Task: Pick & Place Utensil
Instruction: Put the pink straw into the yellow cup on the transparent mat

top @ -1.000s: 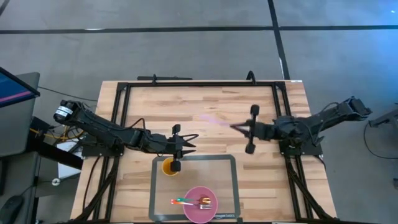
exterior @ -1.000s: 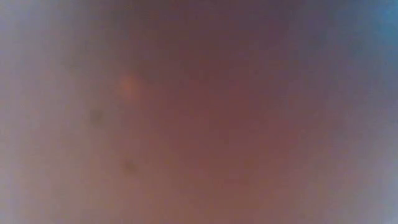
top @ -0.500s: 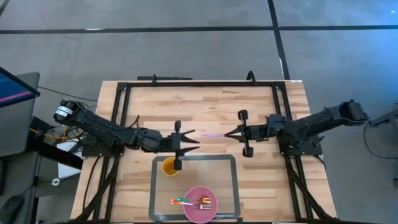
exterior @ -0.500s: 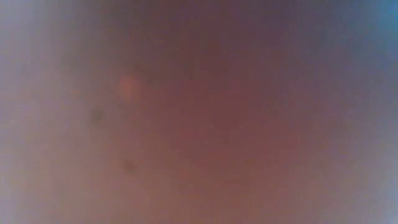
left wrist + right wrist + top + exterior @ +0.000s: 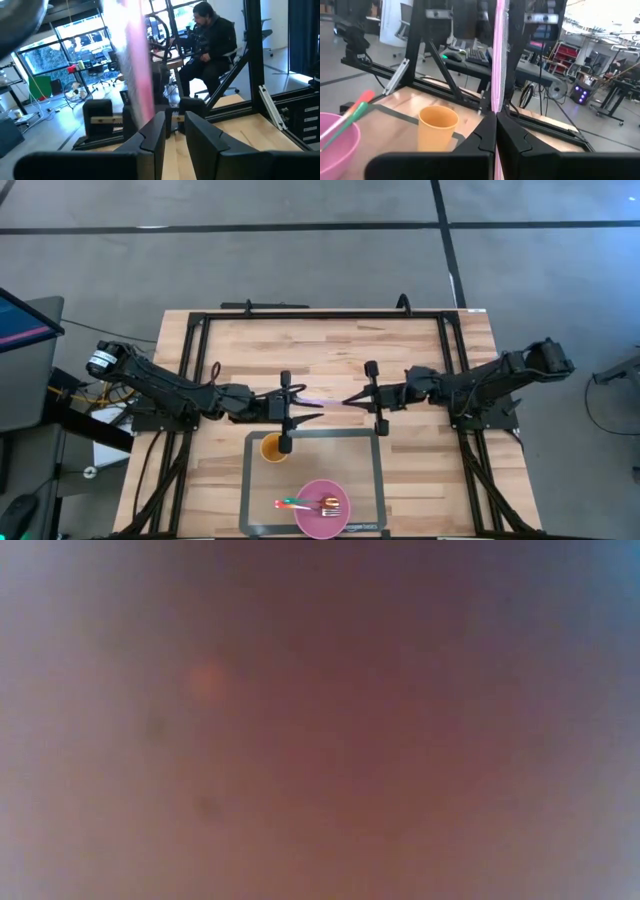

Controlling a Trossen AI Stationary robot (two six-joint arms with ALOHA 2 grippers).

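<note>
A thin pink utensil (image 5: 328,399) hangs level over the middle of the table, between my two grippers. My right gripper (image 5: 347,402) is shut on it and points at my left gripper (image 5: 312,406). The left gripper is level and open, with a plain gap between its fingers (image 5: 172,125). The utensil's free end (image 5: 137,65) stands close by one left finger. A yellow cup (image 5: 272,448) stands on a grey mat (image 5: 372,480). A pink bowl (image 5: 322,508) on the mat's near edge holds other utensils. The low view shows only blur. My right gripper pinches one end of the pink utensil (image 5: 496,107) between its two shut fingers. The fingers come level from the table's right and lie along it. The utensil sticks straight out past the fingertips, clear of the table. My left gripper: I cannot tell whether a finger touches the utensil's free end.
A black frame (image 5: 320,314) runs around the table's far and side edges. A green and red handled utensil (image 5: 350,117) leans in the pink bowl (image 5: 337,145), next to the yellow cup (image 5: 437,127). A person (image 5: 210,35) sits beyond the table.
My right gripper has carried the pink utensil toward the table's left, toward my left gripper, and a little lower, staying shut on it. My left gripper has tipped up to about level and risen slightly. The utensil's free end now reaches the left fingers.
</note>
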